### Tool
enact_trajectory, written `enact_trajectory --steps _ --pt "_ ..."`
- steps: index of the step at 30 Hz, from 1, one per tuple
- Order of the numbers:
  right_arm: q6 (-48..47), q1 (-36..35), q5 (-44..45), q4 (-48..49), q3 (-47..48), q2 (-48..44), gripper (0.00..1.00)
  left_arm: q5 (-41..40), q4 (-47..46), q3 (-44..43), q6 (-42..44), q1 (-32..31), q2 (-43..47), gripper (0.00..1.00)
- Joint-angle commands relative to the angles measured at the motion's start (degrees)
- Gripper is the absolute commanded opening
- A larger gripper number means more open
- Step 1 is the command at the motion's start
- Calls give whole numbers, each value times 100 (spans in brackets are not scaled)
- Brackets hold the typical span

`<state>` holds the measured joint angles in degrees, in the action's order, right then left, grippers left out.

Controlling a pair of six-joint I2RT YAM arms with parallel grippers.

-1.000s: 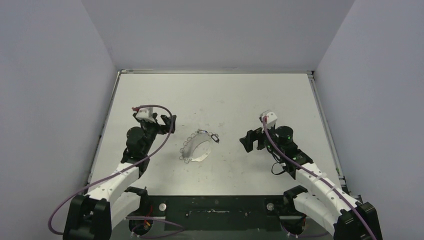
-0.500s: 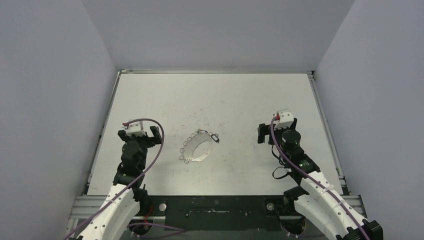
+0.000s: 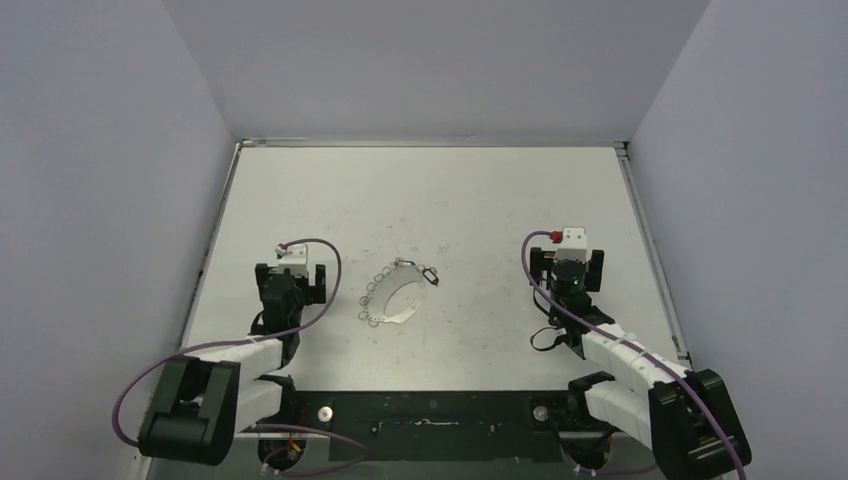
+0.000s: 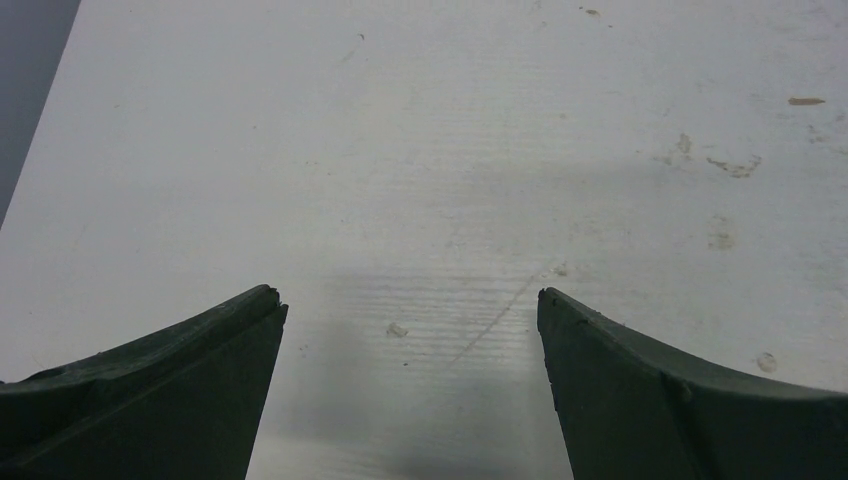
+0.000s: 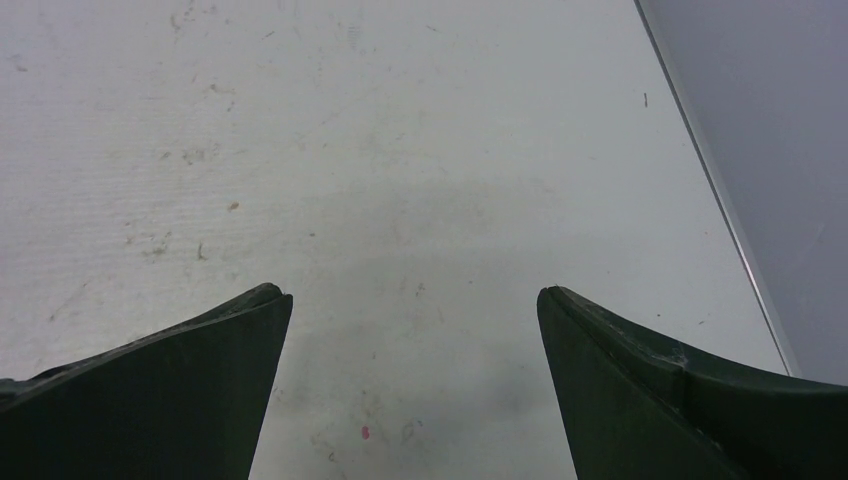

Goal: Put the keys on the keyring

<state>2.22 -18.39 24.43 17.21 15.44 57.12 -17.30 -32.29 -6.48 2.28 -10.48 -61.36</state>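
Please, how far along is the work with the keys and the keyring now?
Possibly done: the keys lie at the far end of the keyring, but whether they are threaded on is too small to tell. In hand: nothing; the left gripper and right gripper are open, empty and off to the sides. Left: threading, if they are not joined.

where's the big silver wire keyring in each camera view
Top external: the large thin silvery oval wire keyring lies just left of centre, a little below the middle.
Left wrist: not in it.
Right wrist: not in it.
Shared landmark: the scuffed white table top, seen in all three views.
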Motion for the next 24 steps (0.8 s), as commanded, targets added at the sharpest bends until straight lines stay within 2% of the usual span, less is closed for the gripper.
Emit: enact_trajectory --steps 1,3,6,9,11,13,15,18,22,23,24 --pt "55 277 42 1525 -97 544 100 799 -2271 -163 332 597 -992 97" --pt "46 365 -56 1869 -165 786 100 919 -2942 -184 355 746 -1504 97" --pt "-53 440 -190 2164 -157 1047 100 1335 -3214 -421 78 1008 -2241 97" --pt "-145 495 -181 2539 -186 1251 100 1361 -3891 -718 117 1166 -3267 97" --pt "-180 539 -210 2807 -211 1393 100 1250 -2763 -974 -99 1197 -2853 97" --pt "-323 562 -277 3049 -221 1576 100 1136 -2751 -1179 -52 1197 -3089 96" --pt "-417 565 -298 3393 -214 1813 100 1121 -2307 -1312 -125 1213 -2997 97" --pt "-444 605 -320 3766 -133 2234 100 1019 -2555 -1282 -98 1212 -3095 97" --pt "-365 760 -177 5735 -304 3747 100 987 -2446 -1338 -146 1220 -3097 97" --pt "-308 724 87 5850 -323 3741 100 983 -2381 -1345 -164 1218 -3072 97" --pt "-83 789 76 5235 -257 3462 100 986 -2375 -1346 -167 1216 -3078 97"
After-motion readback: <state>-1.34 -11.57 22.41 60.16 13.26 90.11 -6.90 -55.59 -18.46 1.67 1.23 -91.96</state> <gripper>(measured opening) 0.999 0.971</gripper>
